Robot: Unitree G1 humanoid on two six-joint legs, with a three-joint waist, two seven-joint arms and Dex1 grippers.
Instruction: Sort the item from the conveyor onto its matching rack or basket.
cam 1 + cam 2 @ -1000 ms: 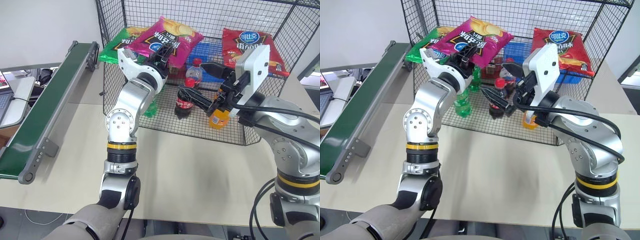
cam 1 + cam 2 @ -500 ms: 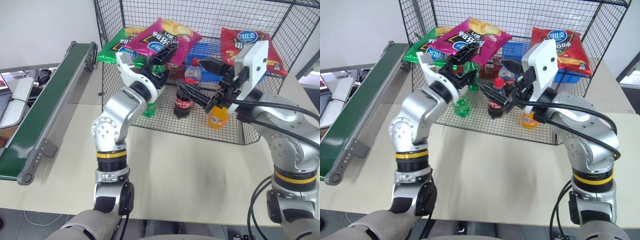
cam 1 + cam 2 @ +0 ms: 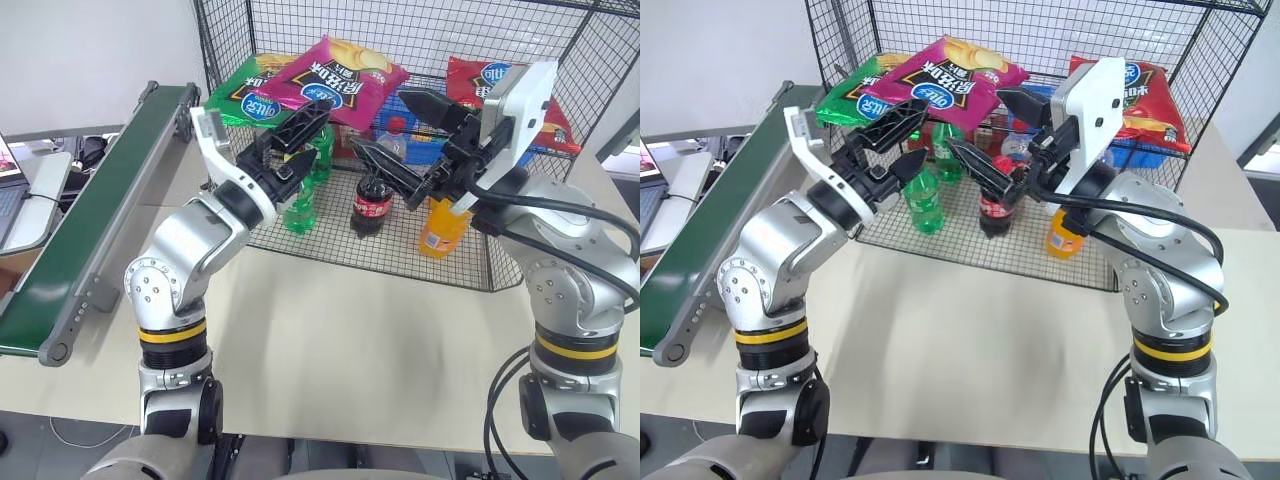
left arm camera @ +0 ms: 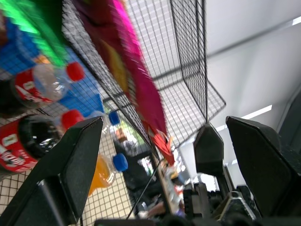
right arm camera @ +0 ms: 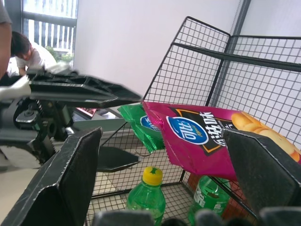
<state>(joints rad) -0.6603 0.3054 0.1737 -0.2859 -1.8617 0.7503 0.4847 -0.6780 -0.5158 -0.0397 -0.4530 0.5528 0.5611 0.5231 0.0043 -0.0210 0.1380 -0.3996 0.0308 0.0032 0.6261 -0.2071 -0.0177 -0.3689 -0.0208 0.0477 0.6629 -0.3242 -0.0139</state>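
One pink bag [image 3: 335, 82] lies on the rack's [image 3: 520, 262] upper shelf, overlapping a green bag [image 3: 243, 93], with a red bag [image 3: 1140, 100] well apart on the same level. Both end effectors hang in front of the rack with fingers spread and nothing between them: the left end effector [image 3: 292, 138] just below the pink bag's front edge, the right end effector [image 3: 412, 135] beside it. Whether the left fingertips touch the foil is hard to tell from this angle. Bottles [image 3: 372, 200] stand on the mesh floor beneath. Conveyor [image 3: 95, 215] carries nothing on its visible length. Judged on position, placement looks done; only clearing the arms appears left.
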